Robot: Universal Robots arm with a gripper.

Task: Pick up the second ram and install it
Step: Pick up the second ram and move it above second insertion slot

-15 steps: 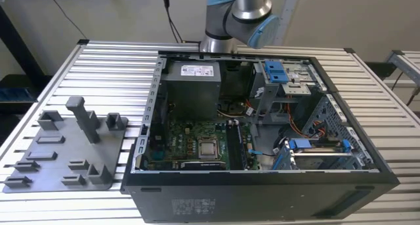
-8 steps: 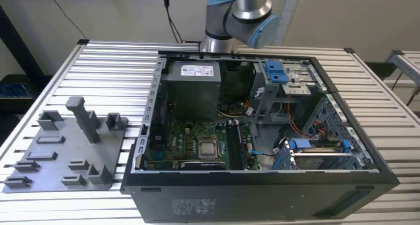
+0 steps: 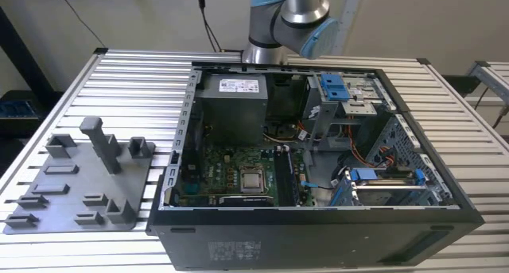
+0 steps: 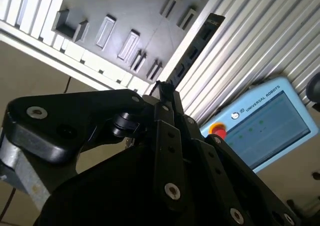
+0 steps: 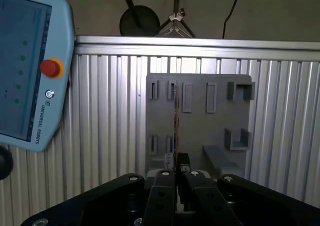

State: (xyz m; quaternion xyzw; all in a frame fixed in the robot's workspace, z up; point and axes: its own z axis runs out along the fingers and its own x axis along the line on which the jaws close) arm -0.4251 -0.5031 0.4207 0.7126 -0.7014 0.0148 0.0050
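While the gripper (image 5: 177, 162) points down toward the grey tray (image 5: 200, 123), it is clenched on the second ram (image 5: 175, 116). The black fingers (image 5: 161, 196) are pressed flat against both faces of the stick. In the first wrist view the ram is edge-on, a thin line running straight out from the fingertips across the tray's slots. The second wrist view gives more of its face: the second ram (image 4: 194, 53) is a long dark strip with small dark chips, jutting out past the gripper (image 4: 165, 93) in line with the fingers. It is held by one end; the other end is free. I cannot tell whether that end is clear of the tray (image 4: 130, 5).

Arm (image 3: 290, 14): in the exterior view a silver and pale blue joint sits at the far edge of the surface (image 3: 135, 88), behind the computer case (image 3: 318, 240), with the link rising out of the picture.

The tray (image 3: 68, 204) lies at the near corner of the surface on the exterior view's left, just beside the case. The case is open, with the green motherboard (image 3: 230, 166) on its floor.

A pale blue teach pendant (image 5: 25, 70) with a red button is seen in both wrist views, well apart from the tray.
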